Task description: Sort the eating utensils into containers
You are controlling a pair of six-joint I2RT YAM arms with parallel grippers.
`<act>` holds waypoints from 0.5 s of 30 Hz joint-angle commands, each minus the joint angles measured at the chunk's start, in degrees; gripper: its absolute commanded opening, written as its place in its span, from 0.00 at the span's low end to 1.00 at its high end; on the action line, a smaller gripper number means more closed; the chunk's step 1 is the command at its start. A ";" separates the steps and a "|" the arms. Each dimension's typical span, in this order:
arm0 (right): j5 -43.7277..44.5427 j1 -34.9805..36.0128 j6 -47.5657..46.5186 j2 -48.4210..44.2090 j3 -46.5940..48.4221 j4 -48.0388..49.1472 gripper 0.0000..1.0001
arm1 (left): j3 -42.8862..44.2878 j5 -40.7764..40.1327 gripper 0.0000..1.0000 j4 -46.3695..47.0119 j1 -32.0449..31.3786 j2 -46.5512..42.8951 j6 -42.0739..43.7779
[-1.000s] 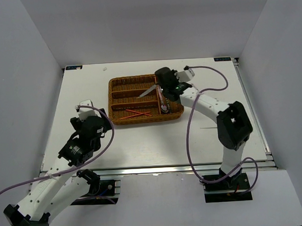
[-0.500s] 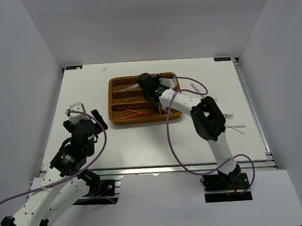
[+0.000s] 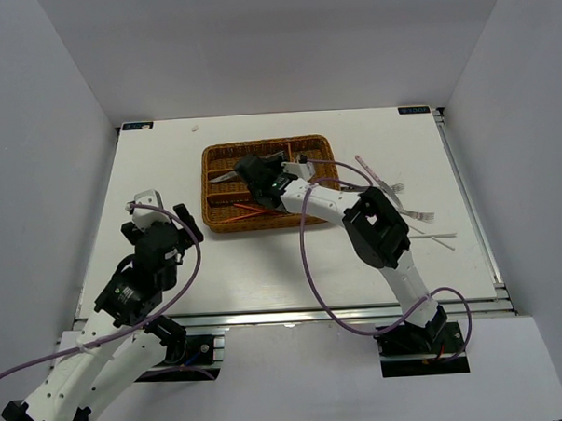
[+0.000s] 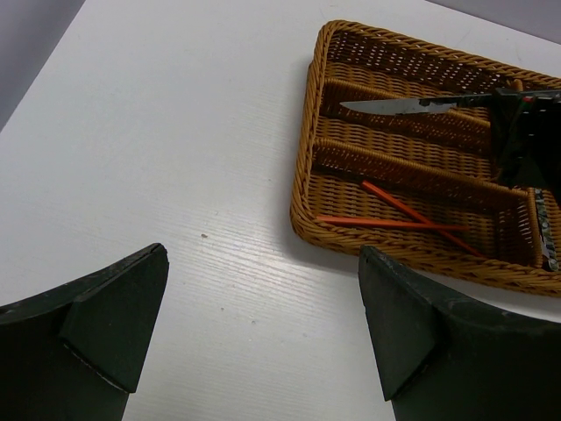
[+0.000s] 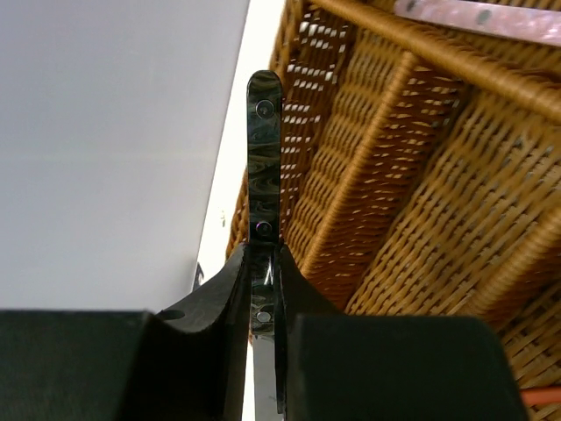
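Note:
The brown wicker tray (image 3: pixel 263 224) lies at the middle of the table. My right gripper (image 3: pixel 255 174) is over its left half, shut on the dark handle of a silver knife (image 3: pixel 225 177) whose blade points left, above the long slots. The right wrist view shows the jaws (image 5: pixel 263 263) clamped on the knife handle (image 5: pixel 264 132) over the tray (image 5: pixel 421 219). Two red chopsticks (image 4: pixel 394 221) lie in the nearest slot. A pink handle (image 5: pixel 473 13) lies in the slot at the tray's right end. My left gripper (image 4: pixel 263 298) is open and empty over bare table, left of the tray (image 4: pixel 302 193).
On the table right of the tray lie silver forks (image 3: pixel 398 187), another fork (image 3: pixel 417 214), a pink-handled utensil (image 3: pixel 365 164) and white chopsticks (image 3: pixel 433 236). White walls enclose the table on three sides.
My right gripper has carried the knife leftward across the tray, from its right end to its left half. The left arm drew back a little and now holds still.

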 commanded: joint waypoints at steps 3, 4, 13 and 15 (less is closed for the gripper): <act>4.31 -0.33 5.41 0.95 -0.74 -2.33 0.00 | -0.23 1.32 0.98 0.99 -0.06 -1.02 0.62; 4.22 -0.25 5.59 1.03 -0.92 -1.90 0.00 | -0.32 1.41 0.98 0.99 -0.06 -1.02 0.71; 3.69 -0.07 4.63 -0.55 -5.05 1.18 0.43 | -0.32 1.68 0.98 0.90 -0.06 -1.46 0.97; 3.78 -0.07 3.49 -1.60 -5.75 2.23 0.48 | -0.40 1.59 0.98 0.90 -0.06 -1.72 0.88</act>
